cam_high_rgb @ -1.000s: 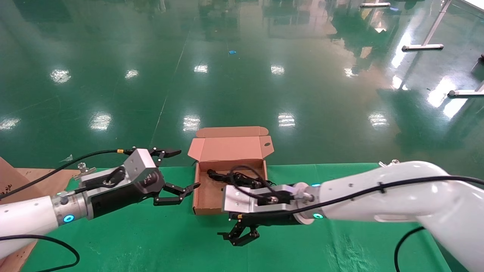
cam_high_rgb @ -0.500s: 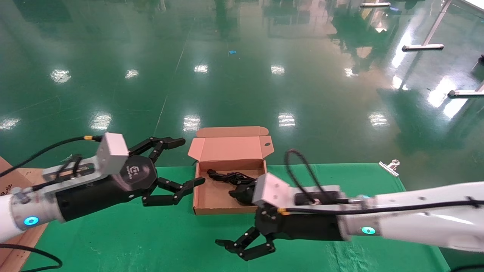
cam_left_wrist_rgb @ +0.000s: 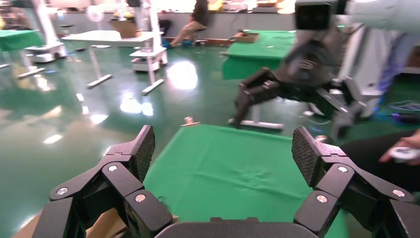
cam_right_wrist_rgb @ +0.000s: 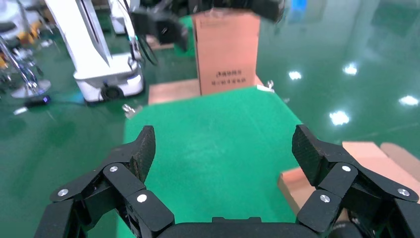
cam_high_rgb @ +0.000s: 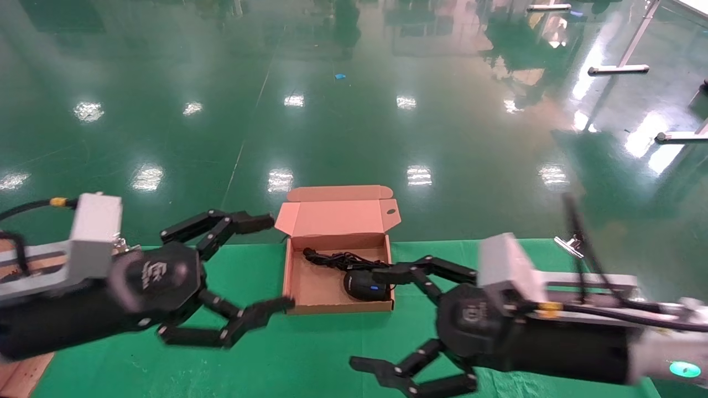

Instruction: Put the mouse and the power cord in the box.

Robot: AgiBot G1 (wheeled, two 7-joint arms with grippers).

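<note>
The brown box [cam_high_rgb: 311, 286] stands open at the table's far edge, its lid flap [cam_high_rgb: 337, 218] upright. The black mouse [cam_high_rgb: 365, 285] lies in the box's near right corner. The tangled power cord [cam_high_rgb: 334, 258] lies behind it, also inside. My left gripper [cam_high_rgb: 268, 264] hovers open just left of the box, holding nothing. My right gripper [cam_high_rgb: 370, 318] is open and empty in front of the box's right corner. Between the left gripper's own fingertips [cam_left_wrist_rgb: 223, 153] only green cloth shows. The right gripper [cam_right_wrist_rgb: 224, 148] sees cloth and an edge of the box [cam_right_wrist_rgb: 297, 184].
Green cloth [cam_high_rgb: 310, 354] covers the table. A metal clip [cam_high_rgb: 569, 244] lies at the far right edge. Brown cardboard [cam_high_rgb: 22, 373] sits off the left side, and a tall carton [cam_right_wrist_rgb: 228, 49] stands beyond the table. A person's hand [cam_left_wrist_rgb: 403, 153] shows nearby.
Both arms have risen, drawn apart and turned, fingers still spread. The right gripper has moved right, away from the box, uncovering the mouse inside it.
</note>
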